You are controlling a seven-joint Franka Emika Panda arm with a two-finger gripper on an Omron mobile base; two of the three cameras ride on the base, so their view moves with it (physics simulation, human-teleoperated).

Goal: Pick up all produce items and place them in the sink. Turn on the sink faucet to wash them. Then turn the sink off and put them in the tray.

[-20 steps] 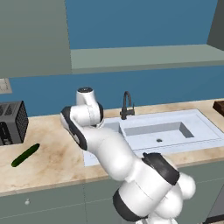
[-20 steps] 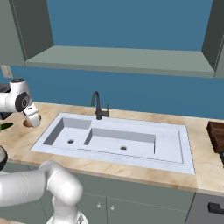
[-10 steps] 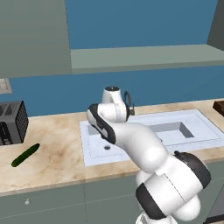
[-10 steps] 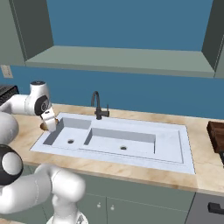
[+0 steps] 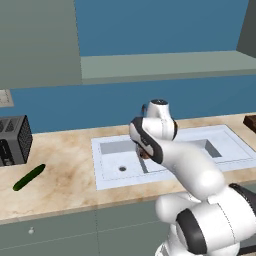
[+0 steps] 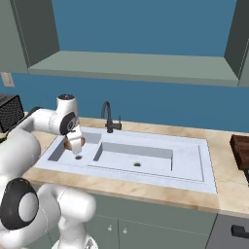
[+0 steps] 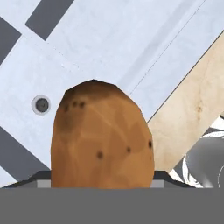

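Clamped in my claw (image 6: 74,144) was the potato (image 7: 101,138), hanging over the small left basin of the sink (image 6: 194,168), with that basin's dark drain (image 7: 41,105) below it. A second before, my arm had stood over the counter left of the sink; it had since swung right across the rim, carrying the potato along.

Starting from the left, the black toaster (image 5: 14,140) stood against the wall, and the cucumber (image 5: 29,177) lay just in front of it on the counter (image 5: 65,175), well apart from the sink's left edge, where it had been a second earlier. The bare stone between them left open room. Next came the small basin under my claw, then the divider, then the larger basin with its own drain (image 6: 137,165), free of anything. The black faucet (image 6: 110,117) rose behind the divider, near my wrist. Far right, past a strip of bare counter, the brown tray (image 6: 240,151) sat at the picture's edge.
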